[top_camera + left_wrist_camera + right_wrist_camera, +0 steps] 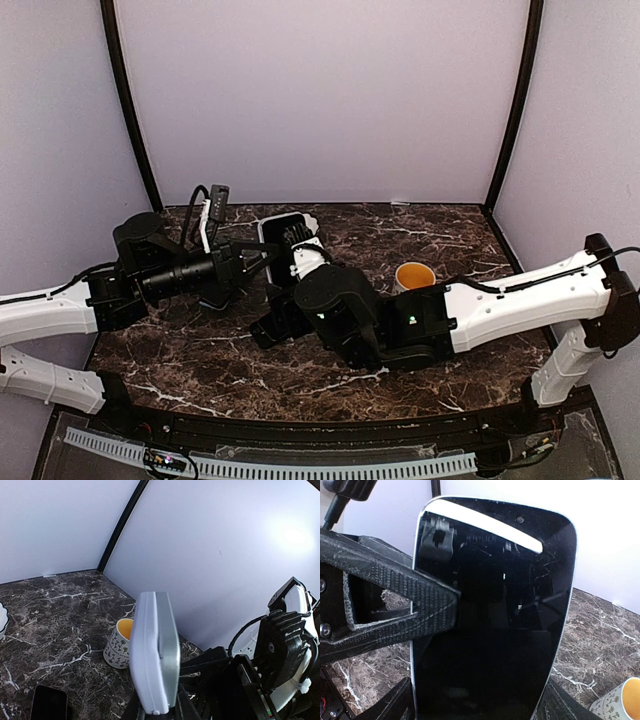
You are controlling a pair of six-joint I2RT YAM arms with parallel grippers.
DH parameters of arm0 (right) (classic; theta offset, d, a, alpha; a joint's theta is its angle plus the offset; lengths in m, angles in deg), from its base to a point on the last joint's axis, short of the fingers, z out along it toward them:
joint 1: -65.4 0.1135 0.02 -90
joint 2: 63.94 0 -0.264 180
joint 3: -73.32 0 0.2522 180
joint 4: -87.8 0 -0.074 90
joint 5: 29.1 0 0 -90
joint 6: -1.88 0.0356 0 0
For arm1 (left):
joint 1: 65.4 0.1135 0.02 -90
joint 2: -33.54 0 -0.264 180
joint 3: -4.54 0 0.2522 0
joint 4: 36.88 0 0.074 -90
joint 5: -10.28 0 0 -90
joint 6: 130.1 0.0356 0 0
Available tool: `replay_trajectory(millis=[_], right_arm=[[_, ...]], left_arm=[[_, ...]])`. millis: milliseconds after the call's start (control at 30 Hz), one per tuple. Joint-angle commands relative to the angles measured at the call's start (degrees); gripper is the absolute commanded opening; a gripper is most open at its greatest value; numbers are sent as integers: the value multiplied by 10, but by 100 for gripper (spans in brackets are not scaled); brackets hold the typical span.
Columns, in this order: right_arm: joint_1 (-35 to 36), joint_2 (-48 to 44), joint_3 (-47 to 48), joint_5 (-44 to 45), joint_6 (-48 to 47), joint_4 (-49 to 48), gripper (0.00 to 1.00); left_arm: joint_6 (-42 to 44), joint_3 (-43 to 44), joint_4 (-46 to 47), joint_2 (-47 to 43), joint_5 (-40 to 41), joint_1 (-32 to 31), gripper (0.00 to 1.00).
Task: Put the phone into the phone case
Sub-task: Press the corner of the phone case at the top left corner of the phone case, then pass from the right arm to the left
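Note:
The phone [283, 231] has a black glass face [495, 630] and a silver side [171, 655], and it is held upright above the table between both arms. A pale white phone case [145, 655] lies against its back. A strip of the case [480, 522] shows above the top of the glass, so I cannot tell whether the phone sits fully in it. My left gripper [157, 707] is shut across front and back; one of its fingers [405, 605] presses on the screen. My right gripper [480, 707] grips the lower side edges.
A white patterned cup [413, 276] with a yellow inside stands behind my right arm, seen also as the cup [119, 642]. A flat black slab [48, 702] lies on the marble. A black camera on a white bracket [215, 203] sits on my left arm. Purple walls enclose the table.

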Motion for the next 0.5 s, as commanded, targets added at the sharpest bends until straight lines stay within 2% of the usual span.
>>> replay_trajectory(millis=[0,67,200,233,267,333,367,467], right_arm=[[8,-12,20,17,-8,-49,27],[8,-13,21,17,-9,-48,27],[8,-17,16,18,-9,-49,28],[8,-18,15,17,-11,-49,31],[8,-20,13,12,-14,-49,39],[7,-27,3,0,-25,-49,66],[7,-34,-4,-6,-35,-51,76],[6,-69,-37,-46,-65,-61,96]], left_arm=[[9,7,5,-2,2,1,6],[10,6,5,-2,-2,0,1],[15,6,4,-5,-8,-1,0],[17,6,3,-5,-9,-2,0],[20,6,3,-6,-10,-2,0],[28,6,2,-9,-15,-3,0],[32,6,3,-11,-21,-3,0],[54,8,6,-21,-41,-5,0]])
